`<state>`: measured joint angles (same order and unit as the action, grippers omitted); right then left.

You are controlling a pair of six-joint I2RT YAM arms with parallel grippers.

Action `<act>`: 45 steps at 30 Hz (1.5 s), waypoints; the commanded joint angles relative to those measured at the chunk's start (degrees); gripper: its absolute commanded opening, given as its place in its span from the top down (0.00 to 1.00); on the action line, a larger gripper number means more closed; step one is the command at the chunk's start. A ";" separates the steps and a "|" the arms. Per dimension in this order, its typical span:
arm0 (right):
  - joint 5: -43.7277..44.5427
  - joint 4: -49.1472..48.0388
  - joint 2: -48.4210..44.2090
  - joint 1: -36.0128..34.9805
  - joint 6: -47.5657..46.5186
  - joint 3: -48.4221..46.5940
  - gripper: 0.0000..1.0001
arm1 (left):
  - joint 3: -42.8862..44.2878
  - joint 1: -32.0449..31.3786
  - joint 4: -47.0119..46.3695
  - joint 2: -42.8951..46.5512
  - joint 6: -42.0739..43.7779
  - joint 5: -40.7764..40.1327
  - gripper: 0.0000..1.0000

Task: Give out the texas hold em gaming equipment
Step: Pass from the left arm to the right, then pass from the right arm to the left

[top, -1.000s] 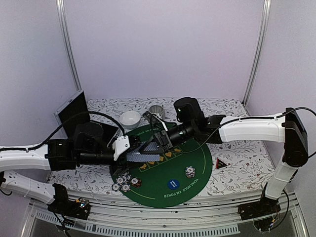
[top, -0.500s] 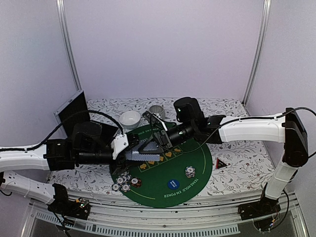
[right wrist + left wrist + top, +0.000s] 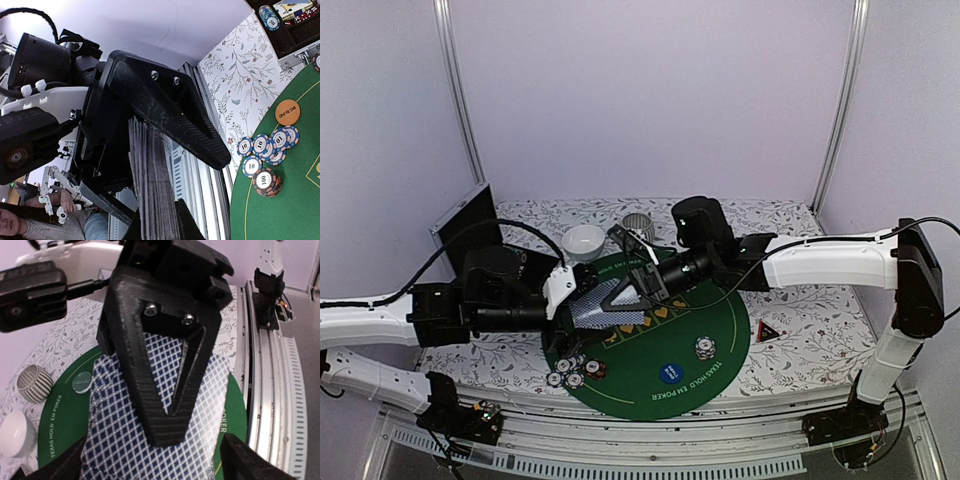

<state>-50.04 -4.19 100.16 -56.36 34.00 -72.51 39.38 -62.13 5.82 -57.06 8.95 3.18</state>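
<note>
nearest the arm bases, a cluster of striped poker chips [image 3: 570, 370] lies at the left front of the green mat [image 3: 720, 310], with an orange button disc [image 3: 287, 112] near it. further right on the mat lie a blue button disc [image 3: 669, 374] and a short chip stack [image 3: 705, 347]. a small red-black triangle [image 3: 767, 331] rests on the patterned surface [image 3: 800, 300] just off the mat's right edge.

over the middle of the mat, the two arms meet at the deck of playing cards [image 3: 125, 440], held above it. right gripper [image 3: 618, 296]: jaws closed across the deck's thickness, one finger flat on the checked back. left gripper [image 3: 588, 300]: jaws spread wide, one finger to each side of the deck; whether they touch its edges cannot be told.

beyond, a white bowl [image 3: 584, 240] and a striped grey bowl [image 3: 638, 221] stand at the mat's far rim.

step in hand, as judged: passing the deck from arm to arm ahead of dealing; no dealt card shows on the mat. next move, as judged: the left arm must back clear without brushing the deck, and the right needs an even pinch so the cards neither fan nor slip.
</note>
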 commanded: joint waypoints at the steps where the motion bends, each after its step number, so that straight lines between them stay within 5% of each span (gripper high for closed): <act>1: 0.90 -1.11 -1.89 0.07 -0.31 -0.12 0.97 | 0.81 0.84 -0.72 1.63 -4.38 1.23 0.08; 8: 1.26 -1.09 -3.85 0.56 -1.93 0.67 0.98 | 2.25 5.37 3.44 6.90 -21.34 9.73 0.02; 13: 1.17 -1.00 -4.29 0.67 -3.37 0.70 0.98 | 2.45 12.56 8.38 7.95 -30.59 13.26 0.19; 19: 0.74 -1.01 -4.14 0.65 -3.85 0.70 0.98 | -0.73 15.60 1.30 7.94 -40.54 21.00 0.36; 25: 0.53 -1.00 -4.28 0.72 -4.16 0.69 0.98 | -5.75 15.60 -6.81 6.82 -43.90 29.12 0.39; 36: -0.35 -1.22 -4.27 0.57 -4.07 0.69 0.98 | -8.11 15.62 -12.72 7.93 -43.55 27.19 0.62; 45: -0.22 -1.35 -4.04 0.47 -4.11 0.80 0.98 | -10.59 15.58 -18.56 8.11 -46.33 29.24 1.00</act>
<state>-50.22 -4.27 97.80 -55.86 30.50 -71.96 30.30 -47.13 -7.09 -48.66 -35.46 30.57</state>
